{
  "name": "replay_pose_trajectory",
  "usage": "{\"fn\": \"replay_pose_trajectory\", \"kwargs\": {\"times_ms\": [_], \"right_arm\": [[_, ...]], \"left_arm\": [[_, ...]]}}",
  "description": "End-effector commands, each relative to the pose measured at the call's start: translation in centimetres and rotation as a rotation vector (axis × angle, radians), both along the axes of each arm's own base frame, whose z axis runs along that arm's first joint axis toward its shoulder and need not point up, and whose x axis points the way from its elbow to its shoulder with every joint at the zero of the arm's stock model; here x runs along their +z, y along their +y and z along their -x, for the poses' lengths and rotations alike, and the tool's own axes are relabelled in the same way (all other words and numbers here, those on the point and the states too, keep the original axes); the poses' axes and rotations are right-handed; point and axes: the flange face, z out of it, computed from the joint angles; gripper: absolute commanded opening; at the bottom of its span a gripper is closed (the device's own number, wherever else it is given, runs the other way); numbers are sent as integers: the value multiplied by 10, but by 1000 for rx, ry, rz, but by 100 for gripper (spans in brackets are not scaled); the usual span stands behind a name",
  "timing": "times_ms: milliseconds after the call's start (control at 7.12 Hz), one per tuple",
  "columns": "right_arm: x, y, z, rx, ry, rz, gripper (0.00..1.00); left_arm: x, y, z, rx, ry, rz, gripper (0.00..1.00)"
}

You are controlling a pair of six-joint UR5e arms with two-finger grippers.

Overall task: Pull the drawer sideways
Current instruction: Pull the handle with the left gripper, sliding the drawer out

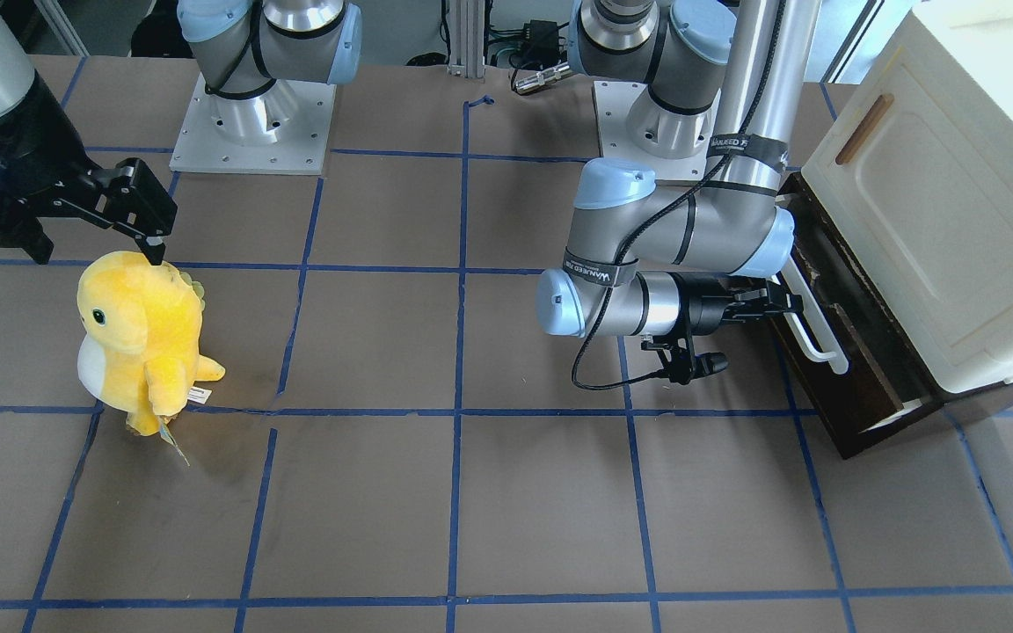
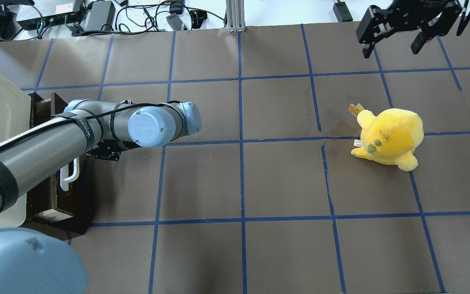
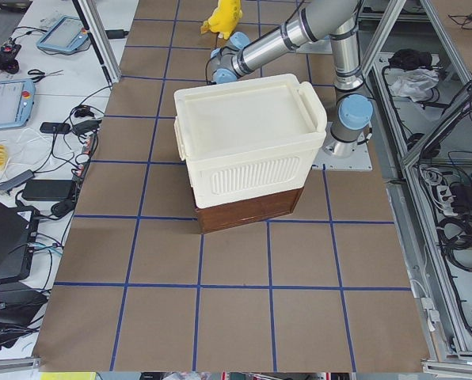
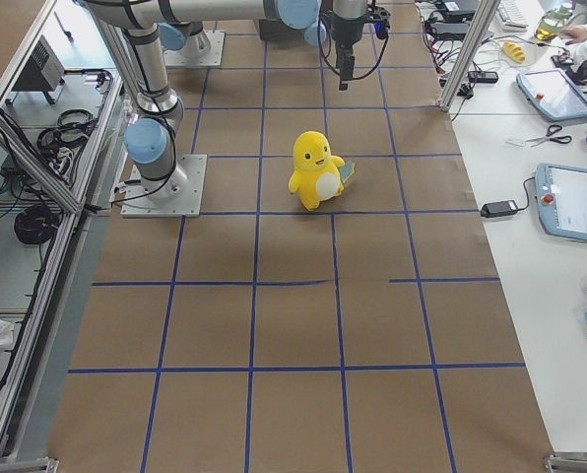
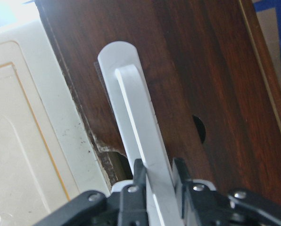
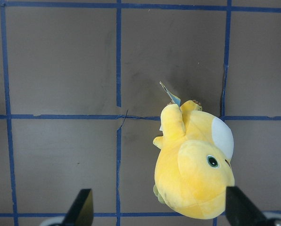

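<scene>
The drawer [image 1: 832,396] has a dark brown front and sits under the cream cabinet [image 1: 937,193], pulled out a little. Its long white bar handle [image 1: 814,330] runs along the front. My left gripper [image 1: 783,303] is shut on this handle. In the left wrist view the two black fingers [image 5: 139,176] press on both sides of the white bar [image 5: 131,108], against the brown front [image 5: 187,70]. My right gripper [image 2: 392,47] is open and empty, far from the drawer and above the table near a yellow plush toy [image 2: 390,136].
The yellow plush [image 1: 142,334] stands on the brown table with blue tape lines [image 1: 458,413]. It shows below the open right fingers [image 6: 81,207] in the right wrist view. The cabinet door has a small brown handle [image 1: 863,130]. Both arm bases [image 1: 251,123] stand at the table's robot side.
</scene>
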Motion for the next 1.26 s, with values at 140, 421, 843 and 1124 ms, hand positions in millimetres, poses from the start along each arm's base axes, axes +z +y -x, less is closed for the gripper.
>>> {"fn": "replay_pose_trajectory", "kwargs": {"times_ms": [140, 421, 843, 1124], "right_arm": [[0, 0, 0, 0, 0, 0, 100], [0, 0, 0, 0, 0, 0, 100], [0, 0, 0, 0, 0, 0, 100], [0, 0, 0, 0, 0, 0, 100]], "left_arm": [[3, -6, 18, -8, 20, 14, 8], [0, -7, 25, -19, 21, 12, 8], [2, -2, 46, -62, 22, 17, 8], [5, -1, 56, -86, 26, 3, 8]]}}
